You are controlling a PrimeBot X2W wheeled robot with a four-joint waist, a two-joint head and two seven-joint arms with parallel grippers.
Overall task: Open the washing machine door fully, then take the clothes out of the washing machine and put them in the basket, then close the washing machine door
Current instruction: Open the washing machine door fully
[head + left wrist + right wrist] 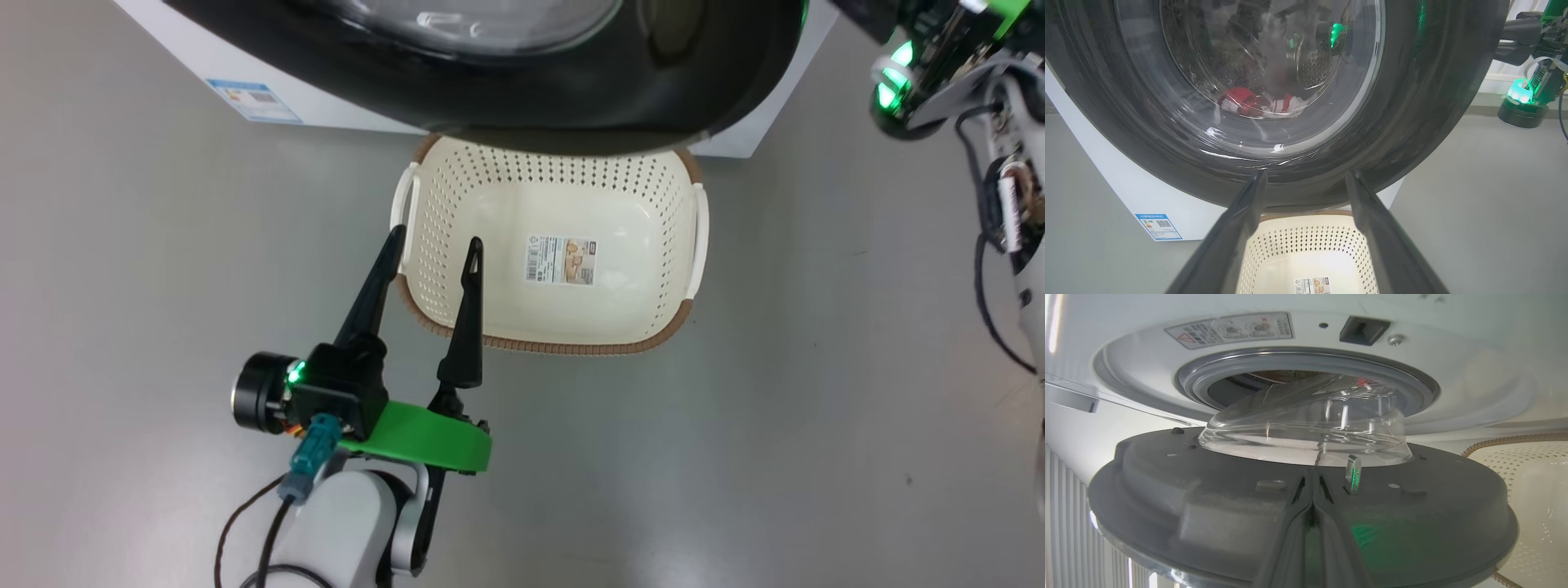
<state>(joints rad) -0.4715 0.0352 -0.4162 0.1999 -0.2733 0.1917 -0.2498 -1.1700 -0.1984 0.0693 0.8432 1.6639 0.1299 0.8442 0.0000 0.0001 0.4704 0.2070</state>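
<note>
Hovering left gripper [437, 237], spread wide and empty, over the basket [571, 347], near-left rim.
Right gripper [1312, 484] pinched closed, tips at the washing machine door [1167, 490].

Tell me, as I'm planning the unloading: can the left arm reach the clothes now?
Probably not. The door, only partly open, stands between the left gripper and the clothes, seen through it.

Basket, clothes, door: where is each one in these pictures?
basket [571, 347], head view, front brown rim.
clothes [1240, 100], left wrist view, red part seen through the door.
door [1437, 106], left wrist view, right side of its black rim.
</note>
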